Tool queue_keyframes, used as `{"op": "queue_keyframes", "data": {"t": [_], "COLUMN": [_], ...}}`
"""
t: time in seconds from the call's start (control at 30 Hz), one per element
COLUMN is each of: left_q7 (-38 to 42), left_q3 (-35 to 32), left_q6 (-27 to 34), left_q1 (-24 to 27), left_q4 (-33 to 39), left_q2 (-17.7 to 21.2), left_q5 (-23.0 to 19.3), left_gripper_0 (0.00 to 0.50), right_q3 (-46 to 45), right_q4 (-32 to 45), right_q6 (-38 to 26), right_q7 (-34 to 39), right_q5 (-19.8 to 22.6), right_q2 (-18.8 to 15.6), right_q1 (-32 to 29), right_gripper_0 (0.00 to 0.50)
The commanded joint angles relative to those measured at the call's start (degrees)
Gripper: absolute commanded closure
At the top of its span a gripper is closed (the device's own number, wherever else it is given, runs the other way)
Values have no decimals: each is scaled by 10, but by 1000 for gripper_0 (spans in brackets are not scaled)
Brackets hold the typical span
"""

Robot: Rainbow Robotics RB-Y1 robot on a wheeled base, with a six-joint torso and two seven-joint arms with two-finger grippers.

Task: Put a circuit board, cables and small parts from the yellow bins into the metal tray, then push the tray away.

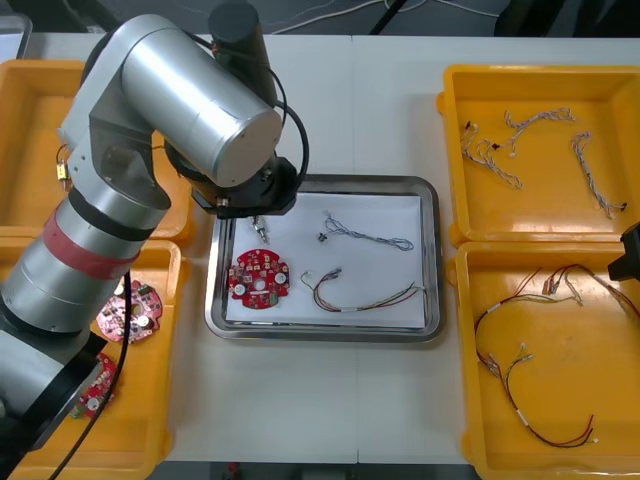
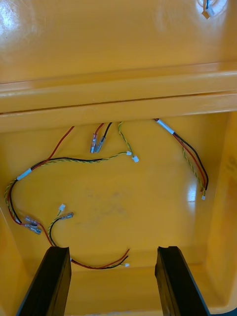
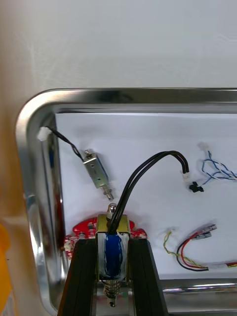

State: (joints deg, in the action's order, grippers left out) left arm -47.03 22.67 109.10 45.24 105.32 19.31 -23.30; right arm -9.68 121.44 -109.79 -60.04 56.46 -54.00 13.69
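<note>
Light table, left gripper above metal tray pinching small metal part, right gripper fingers apart, right of tray.

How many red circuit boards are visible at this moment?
3. One circuit board lies in the metal tray; two lie in the near left yellow bin, partly under the left arm, which may hide more.

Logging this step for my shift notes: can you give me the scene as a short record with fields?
left gripper: over tray, shut on small metal part
right gripper: open above bin of red and yellow cables
in tray: circuit board, blue and white cable, red and yellow cable, loose metal part
</note>
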Motion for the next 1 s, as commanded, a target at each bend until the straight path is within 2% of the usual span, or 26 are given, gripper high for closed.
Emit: {"op": "queue_keyframes", "data": {"t": [0.03,0.3,1.0], "left_q7": [41,43,51], "left_q3": [28,48,87], "left_q6": [-31,-78,-134], "left_q1": [28,28,28], "left_q4": [-26,-80,-144], "left_q2": [-31,-45,-46], "left_q5": [23,39,40], "left_gripper_0": [500,500,500], "right_q3": [-18,-18,-18], "right_q4": [14,14,14], "right_q6": [-2,-2,-2], "right_q7": [28,28,28], "right_q5": [-5,-5,-5], "right_q2": [-25,-25,-25], "right_q1": [-7,-7,-7], "right_gripper_0": [0,0,0]}}
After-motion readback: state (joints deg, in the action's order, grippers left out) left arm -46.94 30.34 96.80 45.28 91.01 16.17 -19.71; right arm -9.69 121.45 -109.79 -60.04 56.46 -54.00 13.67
